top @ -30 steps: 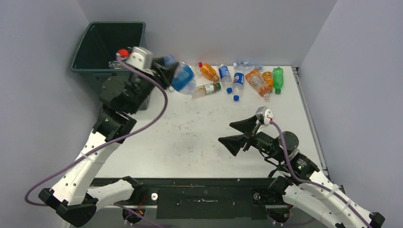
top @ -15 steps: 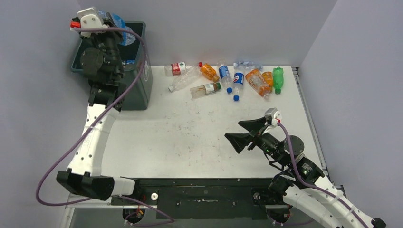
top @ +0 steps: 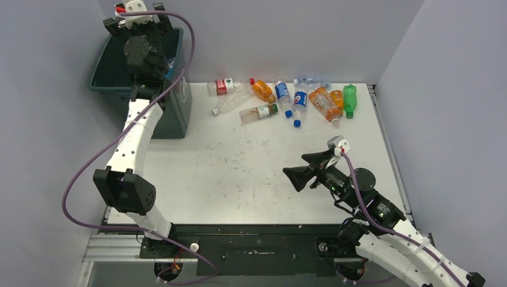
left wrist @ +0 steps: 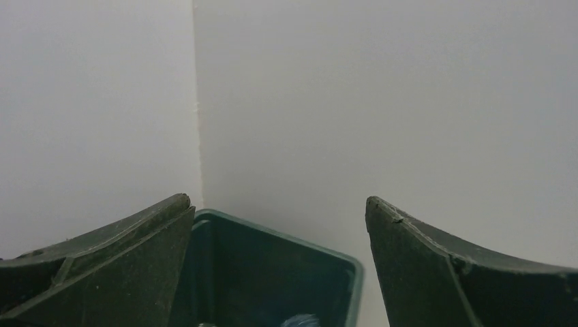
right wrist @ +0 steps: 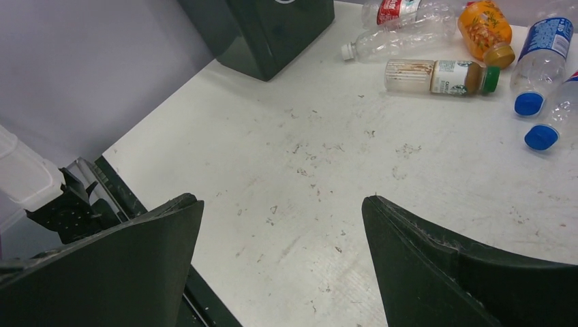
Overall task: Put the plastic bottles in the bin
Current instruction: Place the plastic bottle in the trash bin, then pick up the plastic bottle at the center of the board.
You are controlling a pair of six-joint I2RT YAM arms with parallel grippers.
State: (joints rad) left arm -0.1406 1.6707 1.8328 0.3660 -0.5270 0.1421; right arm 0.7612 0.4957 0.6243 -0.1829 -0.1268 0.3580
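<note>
Tabletop (top: 239, 173): flat white rectangle, matt, scuffed and flecked with dark marks, thickest around the centre.
Bin (top: 177, 113): tall rectangular tub of smooth dark green-grey plastic with a thick rim, standing at 10 o'clock on the tabletop's far left corner, against the plain grey walls.
Left arm (top: 128, 140): white shell segments, black joints, purple cable, stretched up toward 11 o'clock above the bin.
Left gripper (left wrist: 278, 199): two dark wedge-shaped fingers spread wide with nothing between them, poised over the bin's open mouth.
Right gripper (top: 294, 165): same tapered dark fingers, spread wide and empty, above bare tabletop at 4 o'clock, aimed toward 10 o'clock.
Plastic bottles (top: 299, 101): lying on their sides in a loose row from 12 to 1 o'clock along the far edge, well apart from both grippers.
Orange bottle (top: 324, 103): ribbed, translucent, just beside the green bottle (top: 350, 98) at 1 o'clock.
Clear bottle (top: 230, 103): crumpled, white cap, nearest the bin, beside a red-labelled one (top: 224, 86).
Green-capped bottle (right wrist: 439, 76): clear cylinder with brown residue and a pale label.
Inside the bin: pale blue rounded scrap (left wrist: 300, 320), too cropped to identify.
</note>
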